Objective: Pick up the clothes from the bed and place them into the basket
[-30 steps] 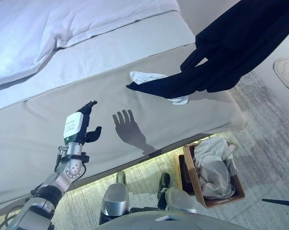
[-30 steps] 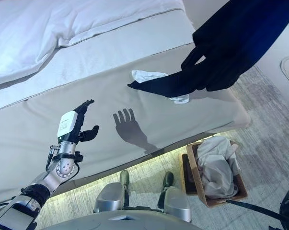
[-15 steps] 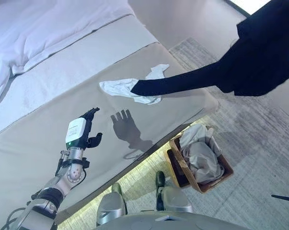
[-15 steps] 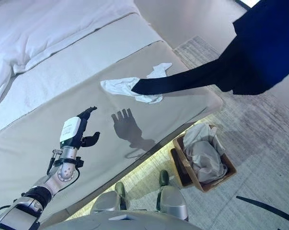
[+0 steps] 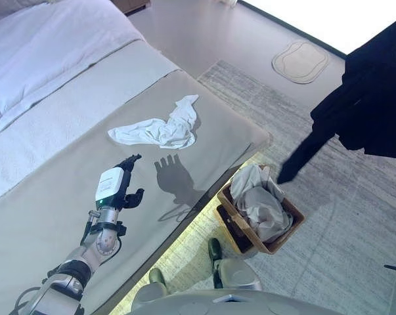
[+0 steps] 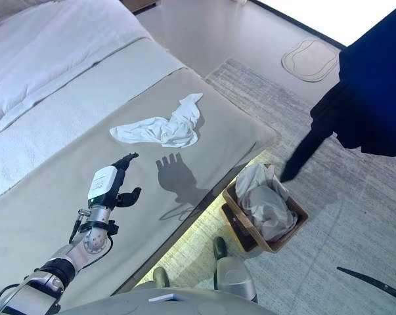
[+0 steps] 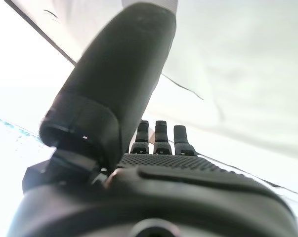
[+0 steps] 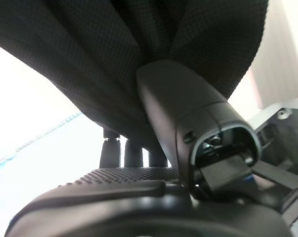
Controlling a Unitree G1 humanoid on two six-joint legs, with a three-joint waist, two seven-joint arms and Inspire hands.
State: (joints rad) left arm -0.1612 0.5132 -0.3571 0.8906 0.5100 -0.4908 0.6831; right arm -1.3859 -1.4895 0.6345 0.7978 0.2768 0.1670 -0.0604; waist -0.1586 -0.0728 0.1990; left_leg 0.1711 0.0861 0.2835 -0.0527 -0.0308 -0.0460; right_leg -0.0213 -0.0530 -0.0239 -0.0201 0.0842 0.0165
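A dark garment hangs from my right hand, whose thumb and fingers pinch the cloth. It is off the bed, in the air at the right, and its loose end dangles beside the basket. The wicker basket stands on the floor by the bed's foot with pale clothes in it. A white cloth lies crumpled on the bed. My left hand is open and empty above the bed, short of the white cloth; its straight fingers show in the left wrist view.
A white duvet covers the far part of the bed. A grey rug lies under the basket and to the right. A pale mat lies on the floor further off.
The camera has turned right. The dark garment's end has lifted off the bed and swung right, next to the basket, uncovering the white cloth. My left hand has moved but stays open.
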